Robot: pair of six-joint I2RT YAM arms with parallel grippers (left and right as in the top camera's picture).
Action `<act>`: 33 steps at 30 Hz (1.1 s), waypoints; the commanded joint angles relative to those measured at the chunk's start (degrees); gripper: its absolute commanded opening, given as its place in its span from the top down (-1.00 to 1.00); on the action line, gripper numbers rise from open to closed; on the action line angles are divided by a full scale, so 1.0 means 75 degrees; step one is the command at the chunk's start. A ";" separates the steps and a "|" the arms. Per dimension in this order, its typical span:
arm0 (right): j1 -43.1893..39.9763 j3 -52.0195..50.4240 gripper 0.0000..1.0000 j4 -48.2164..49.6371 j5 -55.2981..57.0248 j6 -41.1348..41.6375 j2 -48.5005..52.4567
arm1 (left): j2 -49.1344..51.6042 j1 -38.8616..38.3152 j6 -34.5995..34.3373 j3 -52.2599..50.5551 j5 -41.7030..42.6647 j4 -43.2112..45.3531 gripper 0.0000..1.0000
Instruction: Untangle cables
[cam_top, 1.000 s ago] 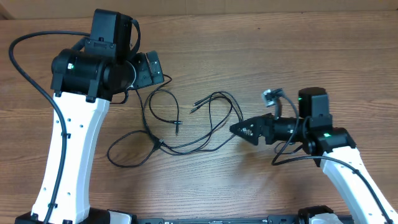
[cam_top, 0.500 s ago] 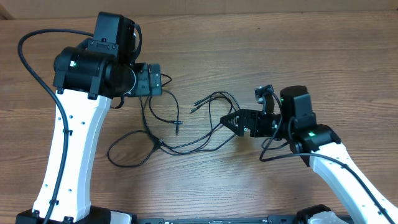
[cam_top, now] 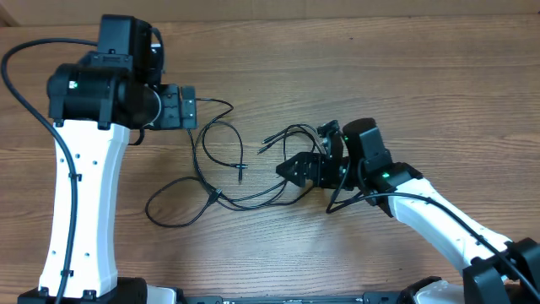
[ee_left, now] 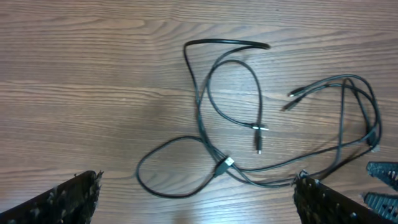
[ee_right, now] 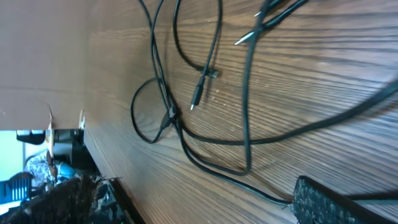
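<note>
Nearest the onlooker, a wide loop of the cables (cam_top: 211, 193) (ee_left: 224, 163) (ee_right: 171, 115) is lying flat on the wooden table (cam_top: 422, 76). The loop is closing at a small junction where several thin black strands are crossing.

Just beyond it and to the right, the right gripper (cam_top: 287, 166) (ee_right: 193, 186) is reaching low into the right side of the tangle. Its jaws are standing wide apart and are holding nothing. In the right wrist view, strands are running across the wood between the two fingers (ee_right: 336, 199). Whether any strand is touching a finger cannot be told.

In the middle of the table, the cables are spreading as overlapping loops. In one pair of plug ends (cam_top: 242, 173) (ee_left: 258, 140) (ee_right: 198, 93), one is pointing toward the near edge and the other to the right. A second pair of plug ends (cam_top: 263, 145) (ee_left: 292, 96) is lying beside the right-hand loops, pointing left.

Farther back and to the left, the left gripper (cam_top: 190, 108) (ee_left: 198, 183) is hanging above the table near the far-left bend of the cables. Its fingers (ee_left: 74, 196) are spread fully apart and are gripping nothing. The left wrist view is looking down on the whole tangle, which is lying well clear of both fingers.

Beyond both arms, bare wood grain is running to the far edge.
</note>
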 commanded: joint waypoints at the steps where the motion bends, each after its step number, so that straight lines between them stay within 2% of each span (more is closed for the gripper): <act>1: 0.0152 -0.0026 -1.00 0.0137 0.0425 0.0254 0.0224 | 0.0055 0.0321 0.0455 -0.0006 -0.0082 -0.0017 -0.99; 10: 0.0175 -0.0026 -1.00 0.0621 0.0466 0.0393 0.0446 | 0.0055 0.0988 0.0493 -0.0006 -0.0152 -0.0038 -0.99; 33: 0.1332 -0.0026 -1.00 0.1338 0.2305 0.0425 0.1259 | 0.0055 0.0976 0.0495 -0.0006 -0.0152 -0.0017 -0.99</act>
